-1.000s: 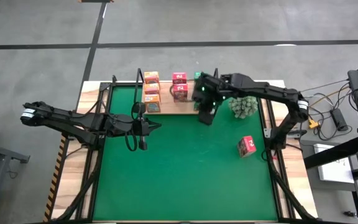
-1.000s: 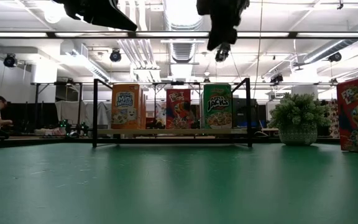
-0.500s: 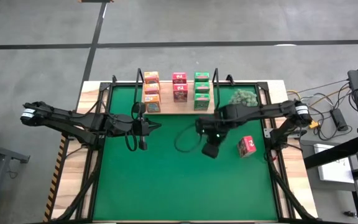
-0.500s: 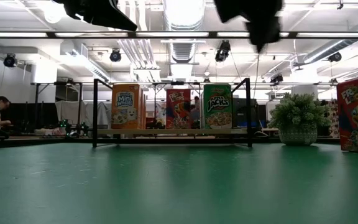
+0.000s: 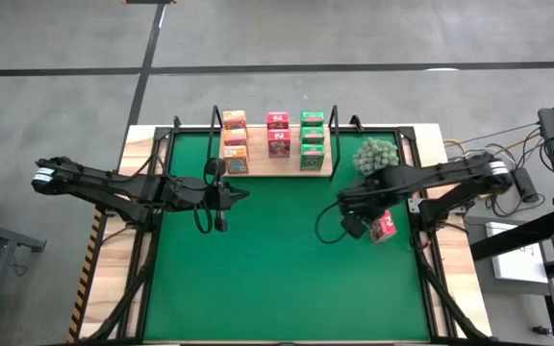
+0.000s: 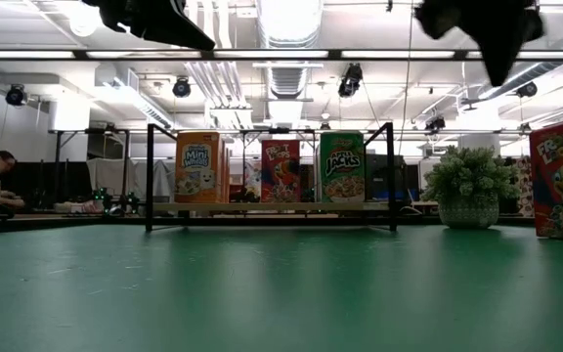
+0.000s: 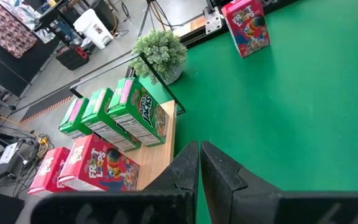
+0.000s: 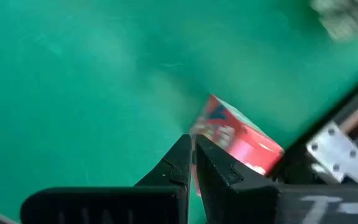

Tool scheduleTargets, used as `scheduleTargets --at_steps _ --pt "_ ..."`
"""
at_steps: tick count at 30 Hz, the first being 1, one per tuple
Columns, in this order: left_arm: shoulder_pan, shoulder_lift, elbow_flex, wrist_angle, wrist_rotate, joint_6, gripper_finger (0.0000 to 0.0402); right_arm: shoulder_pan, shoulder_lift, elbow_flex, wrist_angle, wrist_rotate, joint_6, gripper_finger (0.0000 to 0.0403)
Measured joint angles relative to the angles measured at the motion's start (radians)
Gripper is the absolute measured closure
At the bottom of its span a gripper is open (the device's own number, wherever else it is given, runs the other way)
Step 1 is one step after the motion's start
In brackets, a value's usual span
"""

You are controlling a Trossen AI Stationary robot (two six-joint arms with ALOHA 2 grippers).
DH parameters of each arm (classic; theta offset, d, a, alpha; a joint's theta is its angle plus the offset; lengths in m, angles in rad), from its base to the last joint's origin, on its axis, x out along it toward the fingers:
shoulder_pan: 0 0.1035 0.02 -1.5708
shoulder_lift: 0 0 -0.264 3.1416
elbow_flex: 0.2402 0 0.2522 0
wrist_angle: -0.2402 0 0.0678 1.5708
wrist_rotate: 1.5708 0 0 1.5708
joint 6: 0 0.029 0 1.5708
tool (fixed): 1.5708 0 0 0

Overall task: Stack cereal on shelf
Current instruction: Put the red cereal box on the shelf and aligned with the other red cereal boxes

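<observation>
The wooden shelf (image 5: 269, 167) stands at the mat's far side and carries three orange boxes (image 5: 235, 142), two pink boxes (image 5: 278, 135) and three green boxes (image 5: 312, 140), all upright on the board. A third pink box (image 5: 383, 226) stands alone on the green mat near the right edge; it also shows in the low view (image 6: 562, 178) and the right wrist view (image 8: 240, 140). My right gripper (image 5: 356, 227) is shut and empty, up in the air just left of that box. My left gripper (image 5: 223, 198) is shut and empty above the mat's left half.
A fuzzy grey-green plant ball (image 5: 377, 155) in a pot stands right of the shelf, behind the loose pink box. Black wire uprights (image 6: 149, 176) stand at the shelf's ends. The mat's near half (image 5: 277, 279) is bare green.
My right gripper has left the shelf's green boxes and swung toward the table's near and right edges, ending beside the loose pink box. The boxes on the shelf have stayed where they were.
</observation>
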State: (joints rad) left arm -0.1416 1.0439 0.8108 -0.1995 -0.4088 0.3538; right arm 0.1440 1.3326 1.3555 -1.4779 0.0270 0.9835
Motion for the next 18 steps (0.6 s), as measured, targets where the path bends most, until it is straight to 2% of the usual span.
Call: scheduleTargets --at_steps 5,9,13,18 --pt "0.000 0.000 0.000 0.000 0.000 0.000 0.0402 0.000 -0.159 -0.137 0.003 0.013 0.218 0.0390" --pt "0.000 0.000 0.000 0.000 0.000 0.000 0.0402 0.003 -0.254 -0.213 0.011 0.018 0.302 0.0371" --pt "0.000 0.000 0.000 0.000 0.000 0.000 0.0402 0.002 -0.312 -0.274 0.014 0.004 0.340 0.0315" --pt "0.000 0.000 0.000 0.000 0.000 0.000 0.0402 0.002 -0.338 -0.331 0.024 -0.056 0.413 0.0216"
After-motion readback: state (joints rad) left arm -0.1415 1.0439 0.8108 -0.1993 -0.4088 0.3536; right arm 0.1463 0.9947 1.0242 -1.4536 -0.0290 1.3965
